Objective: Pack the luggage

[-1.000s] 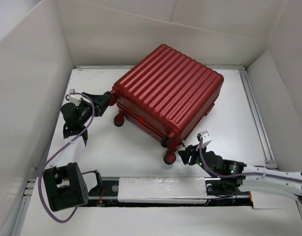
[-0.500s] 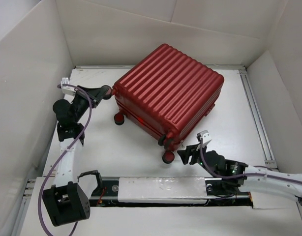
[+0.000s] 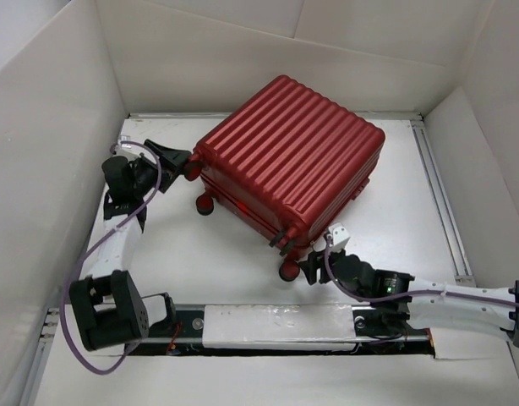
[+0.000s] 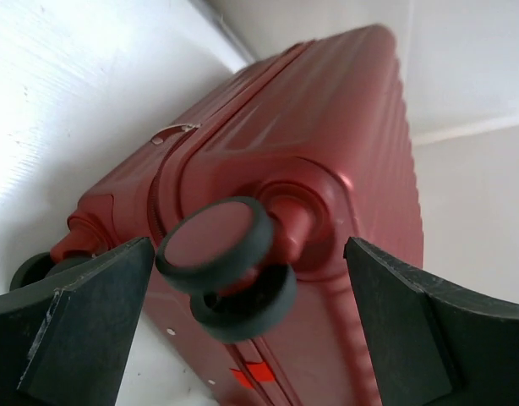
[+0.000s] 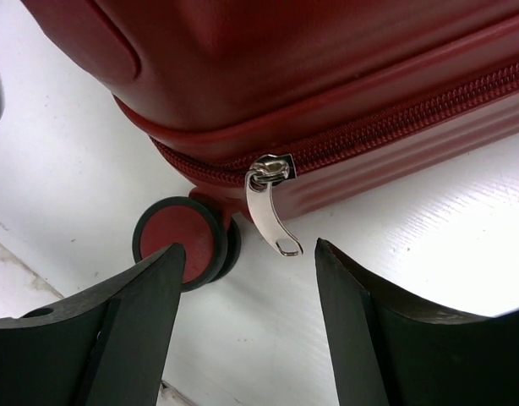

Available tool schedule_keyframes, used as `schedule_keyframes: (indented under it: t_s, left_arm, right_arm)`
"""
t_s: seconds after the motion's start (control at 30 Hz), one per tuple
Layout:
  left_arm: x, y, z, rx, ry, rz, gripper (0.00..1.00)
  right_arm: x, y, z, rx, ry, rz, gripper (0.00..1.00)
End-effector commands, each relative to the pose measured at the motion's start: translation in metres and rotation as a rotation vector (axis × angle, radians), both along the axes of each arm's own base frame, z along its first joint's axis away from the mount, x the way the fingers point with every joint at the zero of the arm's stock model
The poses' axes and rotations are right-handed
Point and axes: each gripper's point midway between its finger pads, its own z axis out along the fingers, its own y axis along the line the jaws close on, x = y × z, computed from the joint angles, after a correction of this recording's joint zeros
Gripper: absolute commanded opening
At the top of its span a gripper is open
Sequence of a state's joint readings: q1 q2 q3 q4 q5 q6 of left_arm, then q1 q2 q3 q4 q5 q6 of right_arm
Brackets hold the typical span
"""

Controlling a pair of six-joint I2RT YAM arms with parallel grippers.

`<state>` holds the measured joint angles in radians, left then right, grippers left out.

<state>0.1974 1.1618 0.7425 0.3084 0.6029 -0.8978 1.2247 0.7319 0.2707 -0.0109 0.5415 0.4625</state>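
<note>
Top view: the luggage [image 3: 289, 156] lies closed on the table [image 3: 217, 271]. The left gripper [image 3: 179, 161] is at its left corner and the right gripper [image 3: 310, 264] at its near corner.
Left wrist view: the jaws are spread wide, flanking a wheel [image 4: 221, 254] and gripping nothing.
Right wrist view: the jaws are apart, flanking the zipper pull [image 5: 272, 211] without touching it.

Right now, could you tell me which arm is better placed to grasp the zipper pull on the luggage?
Right. The right gripper's open jaws frame the zipper pull hanging from the closed luggage's zipper line. The left gripper's open jaws frame a wheel at another corner instead.
</note>
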Motion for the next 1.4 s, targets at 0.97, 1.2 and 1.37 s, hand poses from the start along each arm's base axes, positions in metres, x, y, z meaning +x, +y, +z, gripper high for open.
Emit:
schedule_keyframes:
  t_s: [0.97, 1.2, 1.37]
  left_arm:
    - [-0.021, -0.048, 0.059, -0.072, -0.306, -0.266, 0.00]
    - [-0.050, -0.056, 0.089, -0.116, -0.430, -0.319, 0.00]
    - [-0.063, -0.061, 0.099, -0.132, -0.464, -0.361, 0.00]
  right_arm:
    - [0.027, -0.004, 0.031, 0.091, -0.065, -0.021, 0.69]
    - [0.025, -0.006, 0.033, 0.125, -0.064, -0.028, 0.69]
    - [0.026, -0.008, 0.039, 0.142, -0.078, -0.039, 0.71]
